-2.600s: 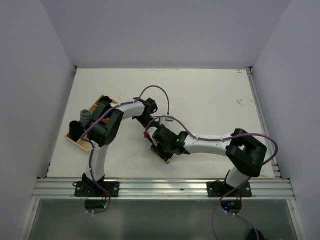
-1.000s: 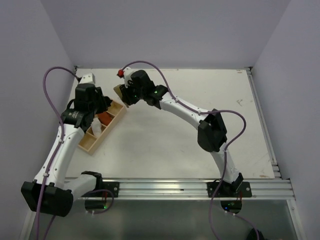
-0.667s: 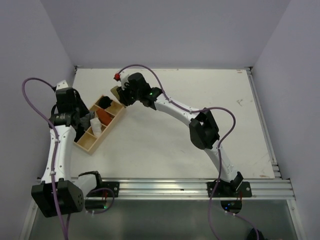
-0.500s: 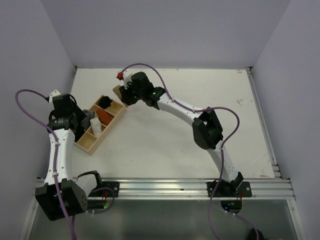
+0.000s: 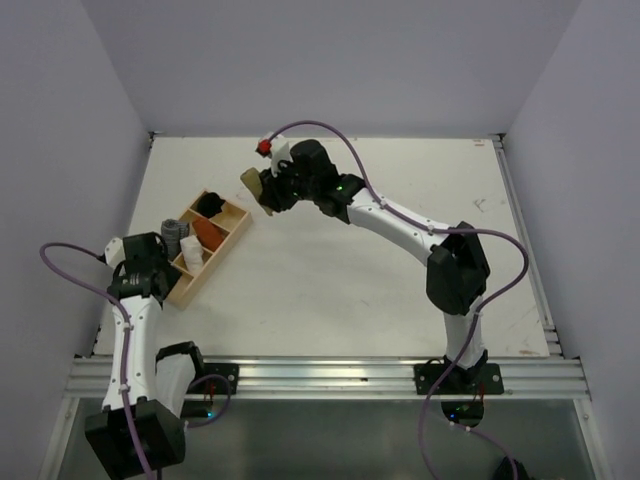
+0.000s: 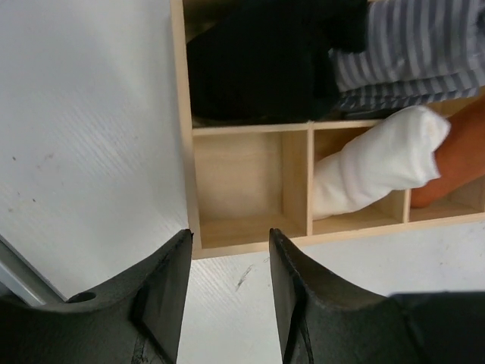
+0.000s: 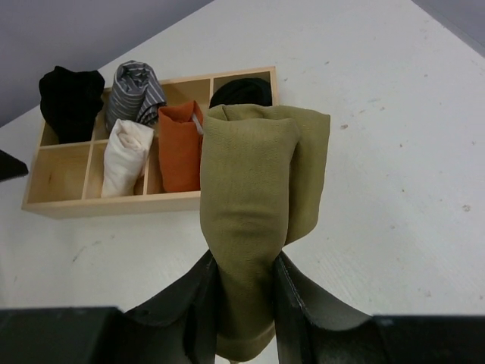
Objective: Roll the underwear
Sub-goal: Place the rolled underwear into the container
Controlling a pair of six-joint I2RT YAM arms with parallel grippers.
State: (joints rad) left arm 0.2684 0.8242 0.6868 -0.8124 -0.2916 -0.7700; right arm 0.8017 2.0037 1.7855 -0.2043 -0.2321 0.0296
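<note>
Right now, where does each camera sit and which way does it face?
Top external: high behind, looking down on the table and wooden tray; left arm and right arm show.
Left wrist: faces down into the tray; open left end effector shows.
Right wrist: looks past the right end effector gripping the underwear.
All share the tray.

Right of the tray's far end, underwear above the table

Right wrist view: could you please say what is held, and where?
The rolled olive-khaki cloth underwear, pinched near its lower end by the right pincer.
</note>
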